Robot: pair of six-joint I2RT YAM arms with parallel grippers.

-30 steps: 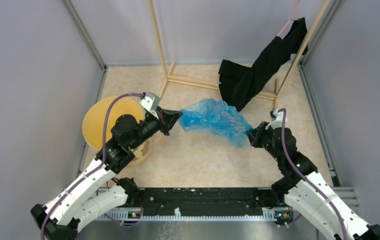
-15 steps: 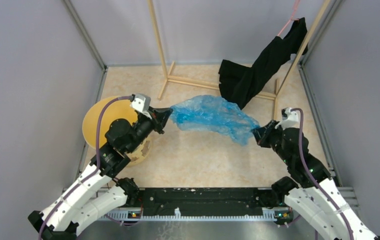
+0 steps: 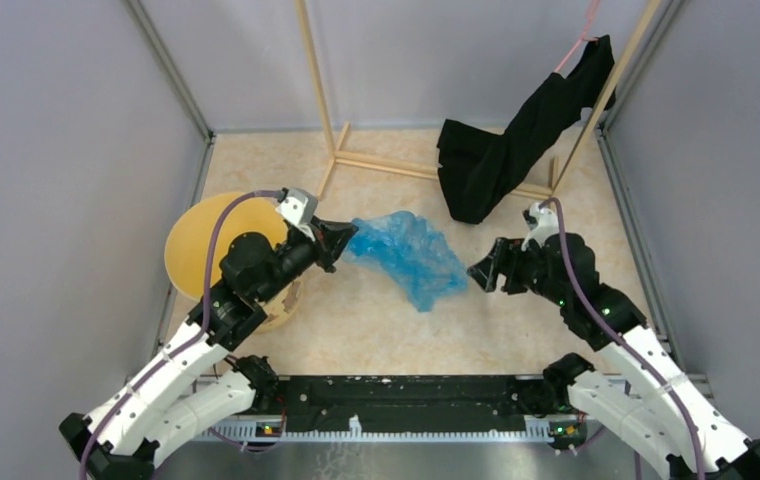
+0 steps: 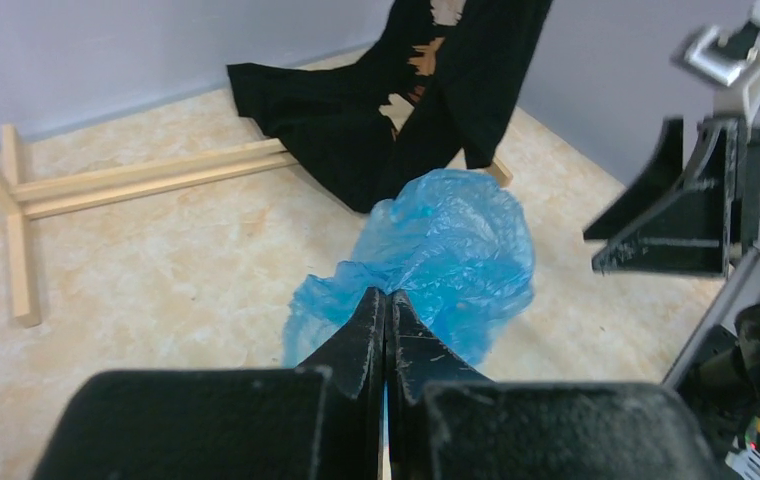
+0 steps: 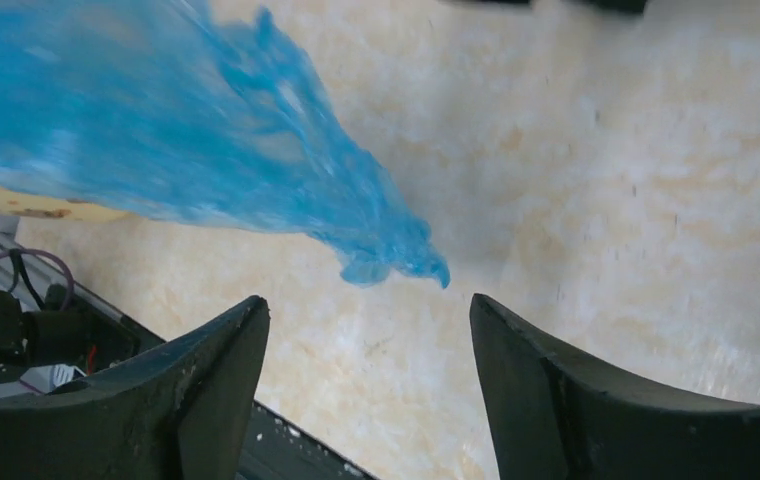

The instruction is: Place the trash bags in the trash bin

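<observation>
The blue trash bag hangs crumpled from my left gripper, which is shut on its left end; the wrist view shows the film bunched past the closed tips. My right gripper stands open just right of the bag's loose end, nothing between its fingers; the bag's tail dangles ahead of them. The yellow trash bin sits at the left, partly covered by my left arm.
A black cloth garment hangs from a wooden frame at the back right. Grey walls close in the left, right and back. A black rail runs along the near edge.
The right gripper opened and let go of the bag's right end, then moved left. The bag fell slack and now hangs from the left gripper alone.
</observation>
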